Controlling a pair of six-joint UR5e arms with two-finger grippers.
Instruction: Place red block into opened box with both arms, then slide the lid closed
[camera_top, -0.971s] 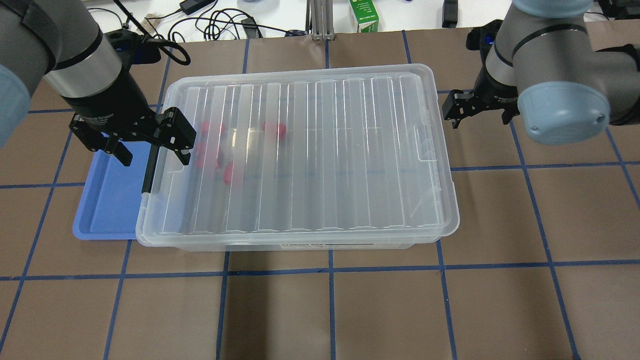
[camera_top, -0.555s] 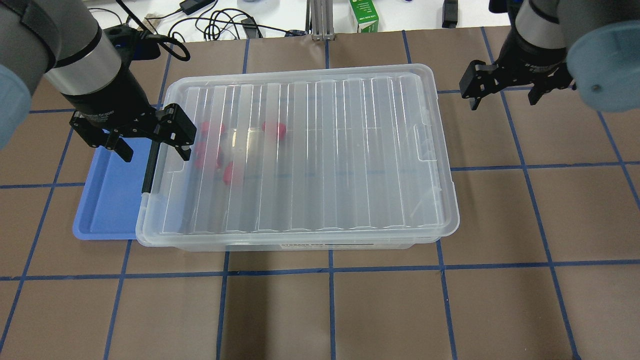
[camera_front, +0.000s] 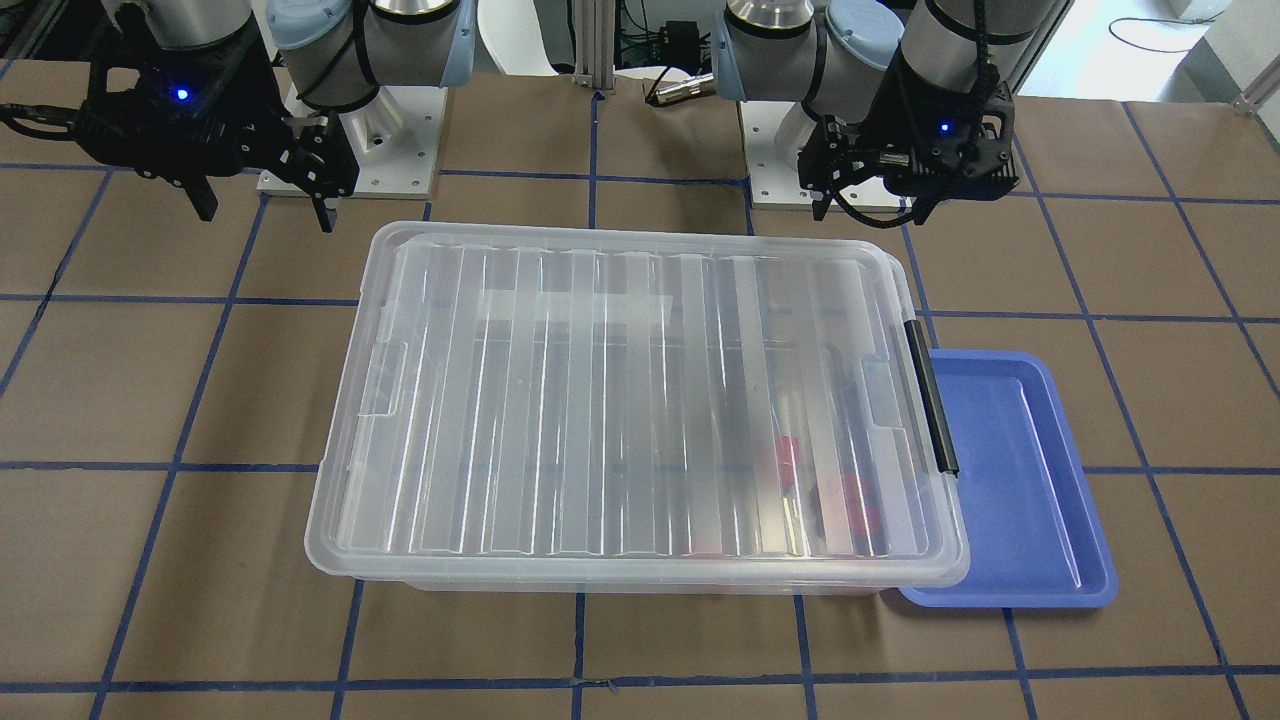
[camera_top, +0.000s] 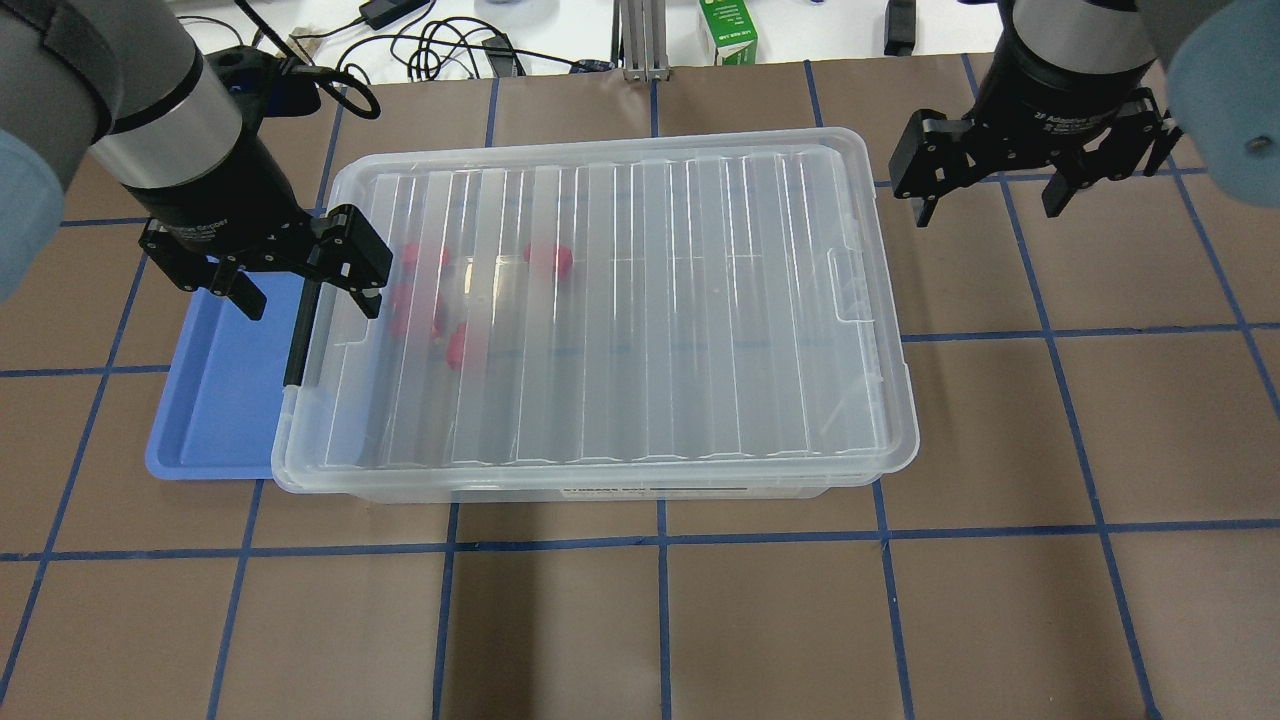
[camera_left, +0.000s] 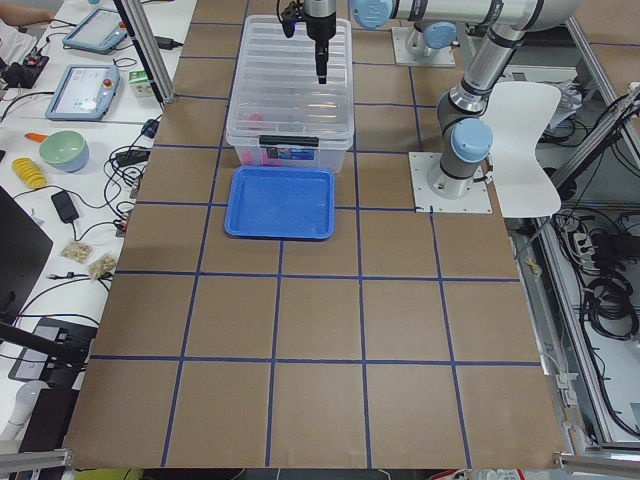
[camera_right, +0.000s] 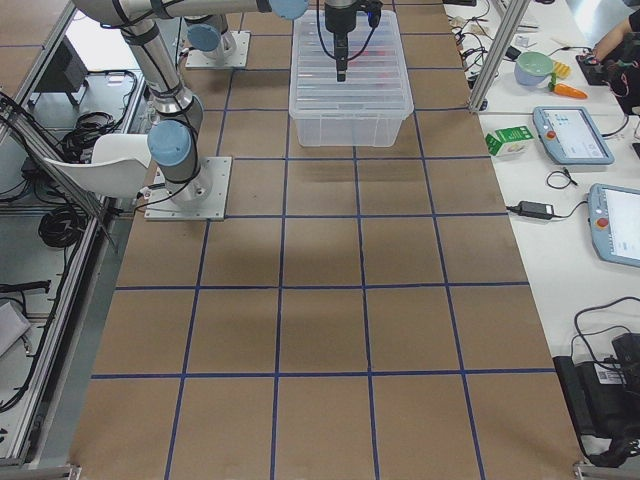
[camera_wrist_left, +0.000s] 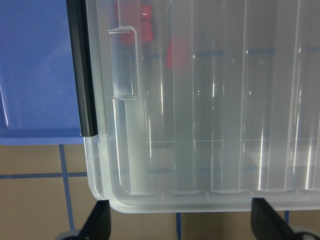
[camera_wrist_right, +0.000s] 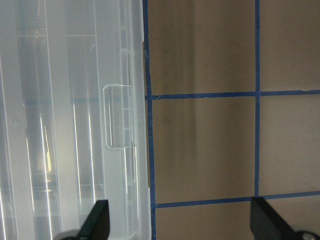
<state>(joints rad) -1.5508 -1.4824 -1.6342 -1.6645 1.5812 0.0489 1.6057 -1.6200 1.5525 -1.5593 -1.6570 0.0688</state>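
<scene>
Left fingers (camera_top: 360, 255) wide over lid's (camera_top: 640, 300) handle edge; right fingers (camera_top: 915, 160) wide beside box (camera_top: 600, 490).

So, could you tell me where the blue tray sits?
Overhead view: the blue tray lies at left, beside the box's black-handled end, near the left pincer.

I work in a robotics lab: my table (camera_right: 320, 330) is one long bench under brown sheeting, squared off with blue tape (camera_right: 320, 287). At the right of the left-side view, my left arm (camera_left: 480, 75) stands bolted to a steel mounting plate (camera_left: 450, 185). Along the right edge of the right-side view lie two touchscreen pendants (camera_right: 572, 135) and a power brick (camera_right: 530, 209) beside an aluminium frame post (camera_right: 499, 55), and tangled cables (camera_left: 603, 290) crowd the far right of the left-side view.
</scene>
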